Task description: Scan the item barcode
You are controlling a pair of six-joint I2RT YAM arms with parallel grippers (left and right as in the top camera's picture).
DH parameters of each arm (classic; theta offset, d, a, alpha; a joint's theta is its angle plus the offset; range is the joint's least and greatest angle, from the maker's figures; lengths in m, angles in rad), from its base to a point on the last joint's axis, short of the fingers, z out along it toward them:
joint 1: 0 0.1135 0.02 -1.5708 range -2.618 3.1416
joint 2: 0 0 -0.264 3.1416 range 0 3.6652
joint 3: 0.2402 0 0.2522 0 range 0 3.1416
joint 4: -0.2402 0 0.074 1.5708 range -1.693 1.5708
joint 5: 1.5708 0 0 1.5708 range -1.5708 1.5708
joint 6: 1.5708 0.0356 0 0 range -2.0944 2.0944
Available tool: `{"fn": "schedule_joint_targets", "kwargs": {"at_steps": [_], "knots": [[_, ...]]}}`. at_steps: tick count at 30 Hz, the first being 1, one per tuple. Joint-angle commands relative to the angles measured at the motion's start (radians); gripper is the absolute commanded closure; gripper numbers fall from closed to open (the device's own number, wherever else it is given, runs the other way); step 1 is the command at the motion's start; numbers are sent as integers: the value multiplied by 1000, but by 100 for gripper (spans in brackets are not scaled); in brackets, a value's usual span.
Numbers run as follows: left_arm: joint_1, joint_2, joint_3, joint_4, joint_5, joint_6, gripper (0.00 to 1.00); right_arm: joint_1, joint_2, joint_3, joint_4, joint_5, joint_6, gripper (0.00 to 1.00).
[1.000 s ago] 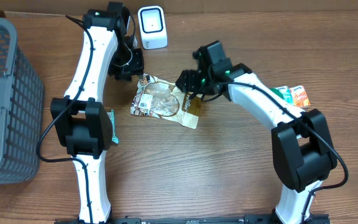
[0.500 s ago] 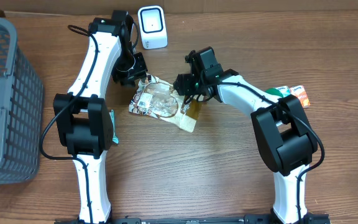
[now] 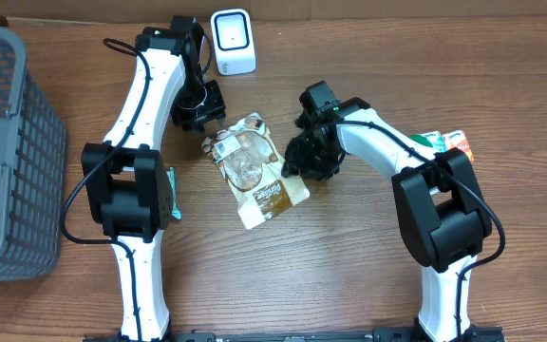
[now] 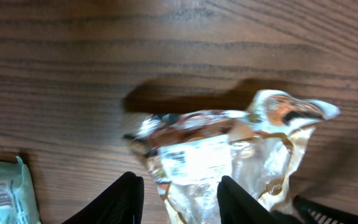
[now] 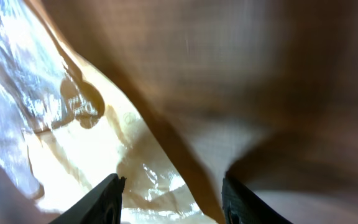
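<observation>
Left gripper [image 4: 179, 182], jaws apart, the crinkled clear plastic snack bag [image 4: 219, 152] between and ahead of its fingers; right gripper [image 5: 171, 182], jaws apart, straddling the bag's edge.

Bench [image 3: 349, 275]: brown wood grain.
Left edge: grey mesh basket [image 3: 44, 90].
Far edge: white scanner [image 3: 233, 42].
Middle: clear snack bag [image 3: 254, 171].
Right side: small packets [image 3: 450, 144].

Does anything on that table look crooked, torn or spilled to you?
The crinkled snack bag lies crumpled and askew on the table, at a slant to the upright white scanner behind it. Nothing looks spilled, and I can't see any tear.
</observation>
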Motion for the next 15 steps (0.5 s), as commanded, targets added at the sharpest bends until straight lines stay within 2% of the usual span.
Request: {"fn": "schedule_joint_targets", "kwargs": {"at_steps": [1,6,9,15], "knots": [[-12,7,-19,-19,-1,37,59,-4,16,-15,-33,-134,-61,50],[-11,7,-110,-9,1,35,77,-34,16,-10,-27,-183,-84,50],[-12,7,-201,64,56,36,95,-77,16,13,-34,-183,-88,51],[-11,7,-315,197,240,98,96,-170,16,78,-98,-215,-107,55]]}}
